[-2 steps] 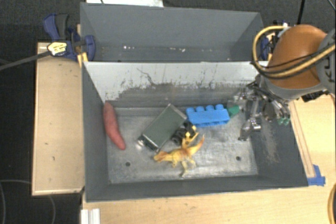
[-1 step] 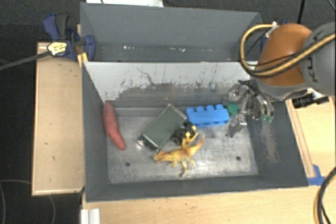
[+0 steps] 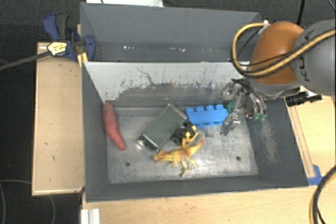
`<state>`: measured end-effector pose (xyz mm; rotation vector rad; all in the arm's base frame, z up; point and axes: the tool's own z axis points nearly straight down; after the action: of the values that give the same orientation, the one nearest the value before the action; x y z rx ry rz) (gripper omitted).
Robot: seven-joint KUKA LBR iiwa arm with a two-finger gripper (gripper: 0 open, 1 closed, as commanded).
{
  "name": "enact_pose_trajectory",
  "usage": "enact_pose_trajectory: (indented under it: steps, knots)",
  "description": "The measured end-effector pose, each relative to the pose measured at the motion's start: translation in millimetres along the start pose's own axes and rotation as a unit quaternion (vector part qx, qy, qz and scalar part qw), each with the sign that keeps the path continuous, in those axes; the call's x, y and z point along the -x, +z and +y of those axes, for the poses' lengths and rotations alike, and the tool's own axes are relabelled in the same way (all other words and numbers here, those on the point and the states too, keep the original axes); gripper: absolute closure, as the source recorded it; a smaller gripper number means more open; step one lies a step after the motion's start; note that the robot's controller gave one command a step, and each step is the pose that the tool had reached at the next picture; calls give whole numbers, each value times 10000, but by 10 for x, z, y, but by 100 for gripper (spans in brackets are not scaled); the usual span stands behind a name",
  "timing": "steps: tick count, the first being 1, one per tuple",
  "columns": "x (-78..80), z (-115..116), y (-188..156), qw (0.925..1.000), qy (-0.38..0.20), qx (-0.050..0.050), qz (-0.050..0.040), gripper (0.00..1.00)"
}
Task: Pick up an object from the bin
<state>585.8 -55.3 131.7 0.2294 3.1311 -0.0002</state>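
Observation:
My gripper (image 3: 232, 117) hangs low over the bin's right half, just right of a blue toy brick (image 3: 207, 115) with studs on top. Nothing shows between the fingertips, and one fingertip (image 3: 227, 126) points down toward the floor beside the brick's right end. Left of the brick lies a grey-green flat box (image 3: 163, 127), tilted. A small black and yellow piece (image 3: 185, 136) sits at the box's lower right corner. Below it lies a yellow toy dinosaur (image 3: 179, 154).
A pink-red sausage-shaped thing (image 3: 113, 125) lies along the bin's left wall. The arm with its orange cover and cables comes in from the right above the bin's right wall. Bare floor shows at the bin's lower right and lower left.

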Motion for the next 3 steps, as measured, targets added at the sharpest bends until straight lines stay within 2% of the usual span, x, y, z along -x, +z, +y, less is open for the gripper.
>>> enact_pose_trajectory:
  steps: [1,2,3]
  knots:
    - [7,186,371,9982,-600,15,-35,0]
    - [137,244,480,9997,176,24,-154,100]
    - [137,243,480,9997,164,21,-153,100]
